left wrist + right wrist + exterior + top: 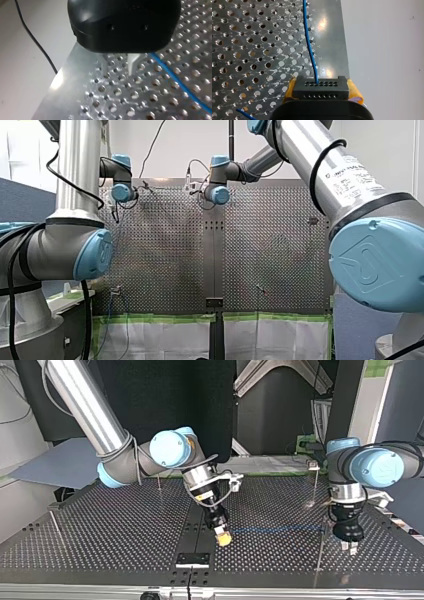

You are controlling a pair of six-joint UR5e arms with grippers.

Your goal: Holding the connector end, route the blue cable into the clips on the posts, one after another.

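Starting at your right gripper (pixel 223 538): its yellow pads (pixel 354 91) are clamped on the connector (pixel 320 86), a black block held low over the table (pixel 100 530) near the top view's middle. The blue cable (pixel 309 42) leaves the connector's face straight ahead of the fingers, so close in, its long axis follows the gripper's own line. In the top view it then runs level toward the view's right, up to a thin post (pixel 320 552). I cannot tell whether it is seated there. Just beyond stands your left gripper (pixel 349 546); I cannot tell how its fingers are set. Farther back, a taller post (pixel 315 485) carries a clip (pixel 313 465). My reading is that your right arm leads. The posts lie along the cable's run, so you would carry the connector that way.
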